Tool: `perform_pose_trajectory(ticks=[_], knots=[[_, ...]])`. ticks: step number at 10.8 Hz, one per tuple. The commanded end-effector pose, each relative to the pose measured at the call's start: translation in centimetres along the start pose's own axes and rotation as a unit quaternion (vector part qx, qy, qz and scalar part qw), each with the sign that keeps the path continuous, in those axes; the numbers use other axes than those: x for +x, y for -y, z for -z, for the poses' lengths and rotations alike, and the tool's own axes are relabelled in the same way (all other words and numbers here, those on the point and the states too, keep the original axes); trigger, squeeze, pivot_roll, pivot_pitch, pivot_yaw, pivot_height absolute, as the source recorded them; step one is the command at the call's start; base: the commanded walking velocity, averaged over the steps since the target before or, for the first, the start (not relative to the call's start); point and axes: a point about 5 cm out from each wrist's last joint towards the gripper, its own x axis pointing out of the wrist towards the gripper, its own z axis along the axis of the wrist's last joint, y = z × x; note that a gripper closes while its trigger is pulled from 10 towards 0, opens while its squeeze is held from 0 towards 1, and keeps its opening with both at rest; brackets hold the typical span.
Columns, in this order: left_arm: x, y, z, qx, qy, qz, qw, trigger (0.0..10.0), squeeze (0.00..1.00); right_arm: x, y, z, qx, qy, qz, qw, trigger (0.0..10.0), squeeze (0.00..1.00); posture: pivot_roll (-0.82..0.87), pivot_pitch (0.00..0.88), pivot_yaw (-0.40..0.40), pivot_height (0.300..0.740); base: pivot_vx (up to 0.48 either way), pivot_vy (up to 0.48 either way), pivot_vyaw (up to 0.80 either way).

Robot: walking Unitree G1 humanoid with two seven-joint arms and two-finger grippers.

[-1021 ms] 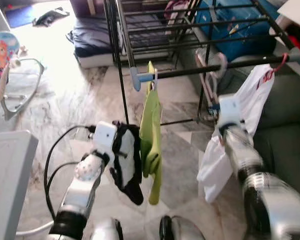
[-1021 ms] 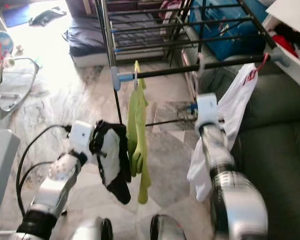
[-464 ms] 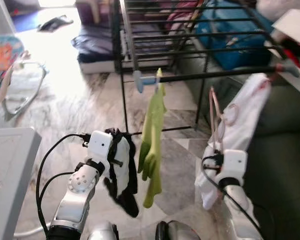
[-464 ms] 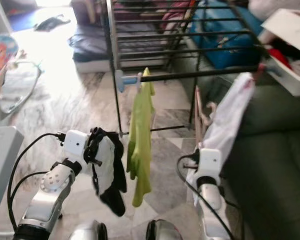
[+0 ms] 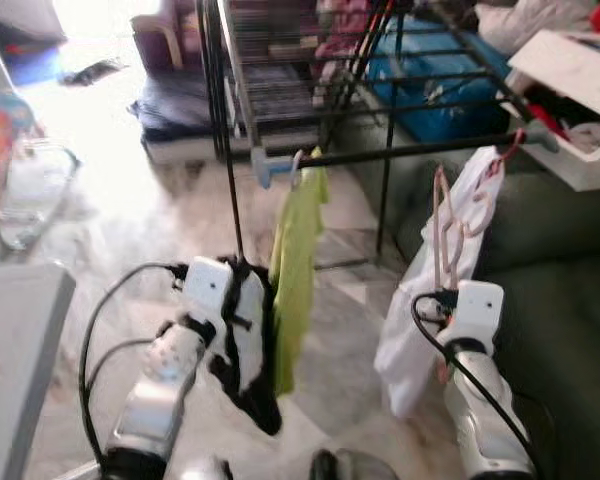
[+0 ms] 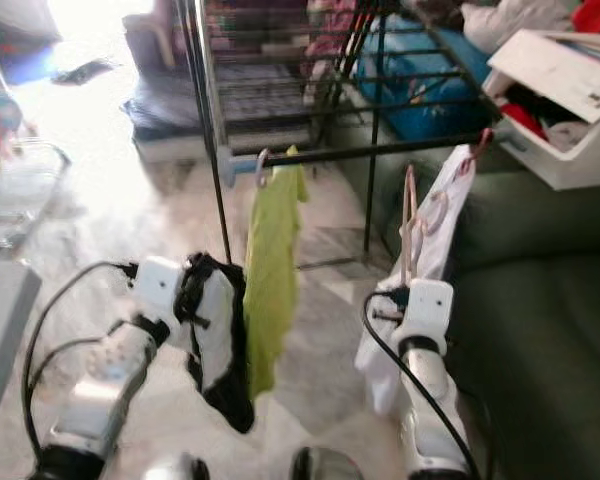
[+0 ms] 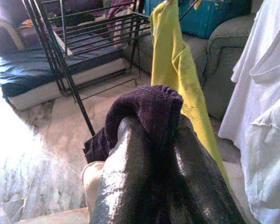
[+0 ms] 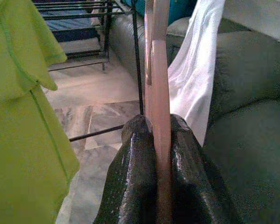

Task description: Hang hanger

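My right gripper (image 5: 441, 300) is shut on a pink hanger (image 5: 441, 215), which stands upright in front of a white shirt (image 5: 420, 310); the wrist view shows the pink hanger (image 8: 157, 107) pinched between both fingers (image 8: 130, 182). My left gripper (image 5: 242, 315) is shut on a black-and-white garment (image 5: 248, 360) hanging down from it, the dark cloth (image 7: 147, 112) wrapped over the fingers. A yellow-green shirt (image 5: 295, 270) hangs from the rack's black front rail (image 5: 410, 150). The white shirt hangs on a red hanger (image 5: 511, 146) farther right on that rail.
A black drying rack (image 5: 310, 70) stands ahead on a marble floor (image 5: 130, 220). A dark green sofa (image 5: 570, 300) fills the right side. A white box (image 5: 580, 90) of clothes rests on the sofa's arm. A white surface (image 5: 10, 340) is at my left; a mattress (image 5: 180, 110) lies behind.
The camera has shifted and tilted. My right gripper has moved with the pink hanger, staying at about the same height. The left gripper still holds the dark garment.
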Motion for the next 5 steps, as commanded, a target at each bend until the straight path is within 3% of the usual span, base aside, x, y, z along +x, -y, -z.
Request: perform_pose_trajectory(ticks=[1, 5], knots=[[0.13, -0.14, -0.84, 0.008, 0.016, 0.001, 1.0, 10.0, 0.0, 0.19, -0.14, -0.78, 0.005, 0.012, 0.003, 1.0, 10.0, 0.0, -0.05, 0.01, -0.033, 0.74, -0.262, 0.0, 0.0], [0.55, -0.01, -1.05, 0.008, 0.019, 0.004, 1.0, 10.0, 0.0, 0.77, 0.23, -1.49, 0.008, 0.012, 0.014, 1.0, 10.0, 0.0, -0.06, 0.006, -0.037, 0.74, -0.265, 0.0, 0.0]])
